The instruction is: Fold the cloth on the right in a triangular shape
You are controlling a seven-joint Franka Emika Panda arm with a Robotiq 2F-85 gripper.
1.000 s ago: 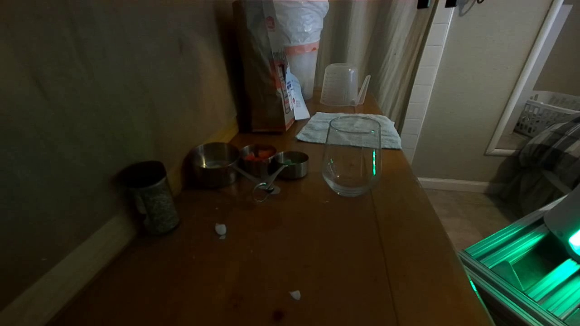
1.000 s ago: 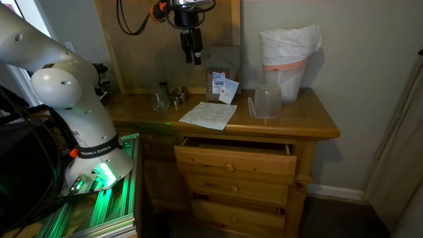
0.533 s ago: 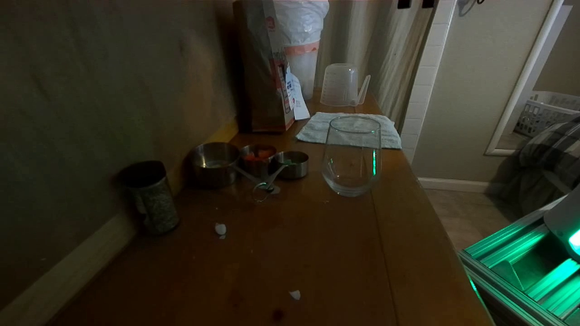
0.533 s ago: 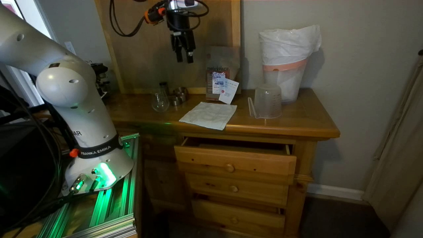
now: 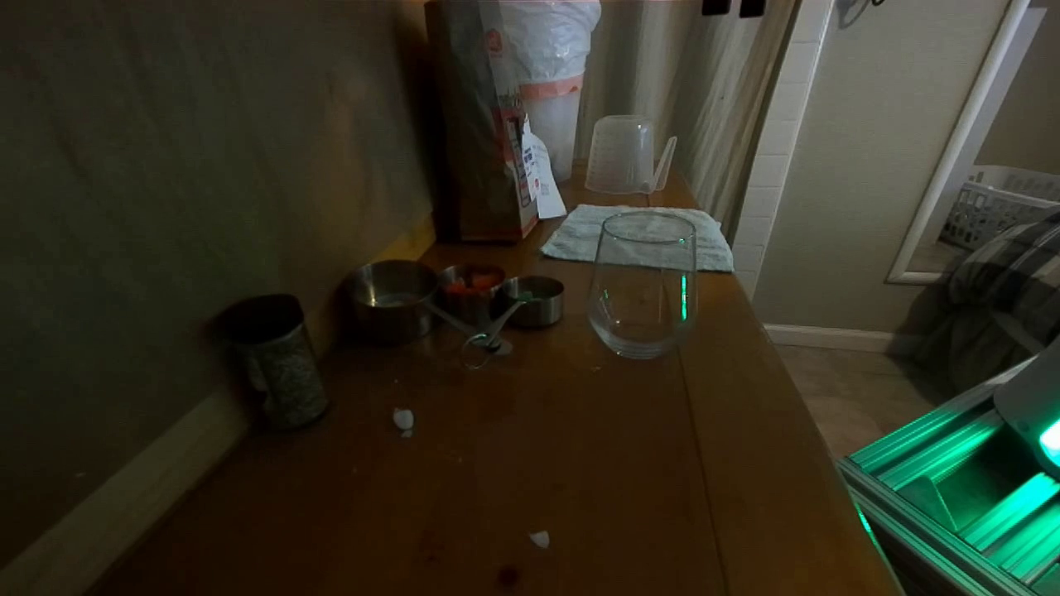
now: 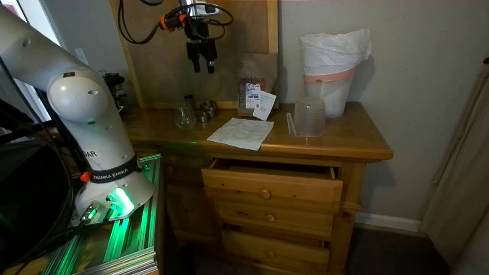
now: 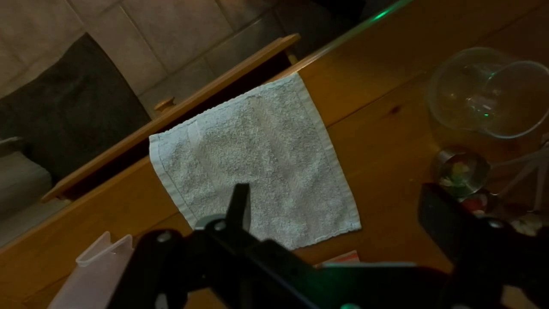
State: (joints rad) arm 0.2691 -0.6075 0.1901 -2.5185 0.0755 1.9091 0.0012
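The pale grey-green cloth [image 7: 266, 150] lies flat and unfolded on the wooden table, roughly square, its front side reaching the table's front edge. In both exterior views the cloth [image 6: 242, 133] [image 5: 571, 238] shows, partly seen through the glass in one of them. High above the table, up and to the left of the cloth, hangs my gripper [image 6: 204, 71], pointing down. Only its fingertips [image 5: 715, 7] enter one of the exterior views, at the top edge. Seen from the wrist, my gripper [image 7: 336, 188] is wide open with nothing between its fingers; one finger covers part of the cloth.
A clear glass [image 6: 185, 117] and metal measuring cups [image 5: 534, 300] stand left of the cloth. Behind it is a paper bag [image 6: 258, 72] with a tag. A plastic measuring jug [image 6: 309, 116] and a bin with a white bag [image 6: 332, 57] stand right. The top drawer [image 6: 271, 187] is pulled out below.
My gripper has moved to the left in both exterior views, staying high and open. The cloth and the other objects have not moved.
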